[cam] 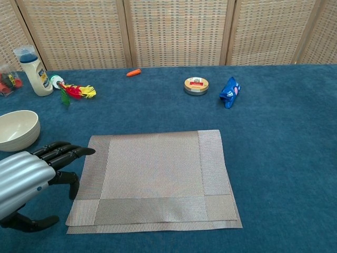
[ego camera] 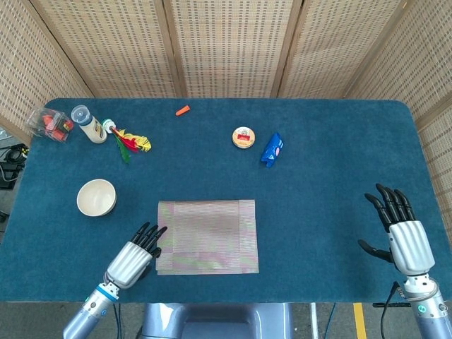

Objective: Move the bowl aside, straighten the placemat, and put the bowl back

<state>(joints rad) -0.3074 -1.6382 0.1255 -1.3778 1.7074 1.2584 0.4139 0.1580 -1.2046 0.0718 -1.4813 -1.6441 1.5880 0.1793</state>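
A blue felt-covered surface (ego camera: 325, 176) is seen from above and from chest height, backed by woven wicker screens (ego camera: 233, 42). A grey woven placemat (ego camera: 207, 236) is laid near the front edge, roughly centred; a second layer or a folded edge seems to show along its near side in the chest view, though this cannot be told for certain. A cream bowl (ego camera: 96, 197) is set upright on the surface to the left of the placemat, apart from it and held by nothing.

The left hand (ego camera: 134, 258) is placed at the placemat's front left corner, fingers extended and slightly spread, fingertips (cam: 79, 152) reaching over the mat's left edge — nothing is gripped. Whether the fingertips actually press on the mat cannot be told. The right hand (ego camera: 402, 232) is held over the bare surface far to the right, well apart from the placemat, fingers spread and nothing in it.

Along the back of the surface are found a white bottle (ego camera: 89, 124), a clear container with red contents (ego camera: 49, 124), a red, yellow and green feathered toy (ego camera: 128, 141), a small orange piece (ego camera: 183, 110), a round tin (ego camera: 244, 137) and a blue packet (ego camera: 272, 150).
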